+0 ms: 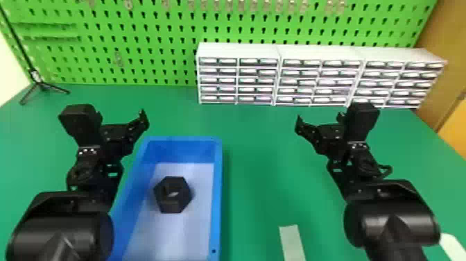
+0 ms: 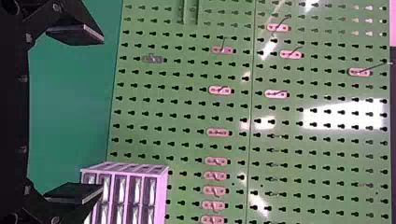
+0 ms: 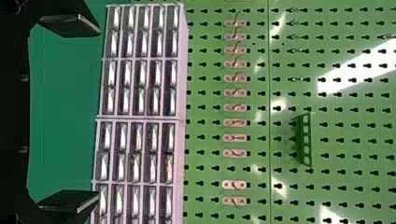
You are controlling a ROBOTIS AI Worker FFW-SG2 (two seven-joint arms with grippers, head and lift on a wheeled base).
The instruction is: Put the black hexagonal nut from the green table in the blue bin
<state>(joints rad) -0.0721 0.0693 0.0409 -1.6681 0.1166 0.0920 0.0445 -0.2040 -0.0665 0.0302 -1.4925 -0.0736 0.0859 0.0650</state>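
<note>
The black hexagonal nut (image 1: 172,194) lies on the pale floor of the blue bin (image 1: 217,194), towards its left side. My left gripper (image 1: 121,116) is in the air beyond the bin's left wall, apart from the nut; in the left wrist view the left gripper (image 2: 77,114) has its two fingers wide apart with nothing between them. Well to the right of the bin is my right gripper (image 1: 319,119), over the green table (image 1: 260,166). It too stands open and holds nothing, as the right wrist view of the right gripper (image 3: 70,114) confirms.
White drawer cabinets (image 1: 277,76) stand at the back in front of a green pegboard (image 1: 138,41). A pale strip (image 1: 292,243) lies on the table near the front, right of the bin. A small black tripod (image 1: 41,85) is at the back left.
</note>
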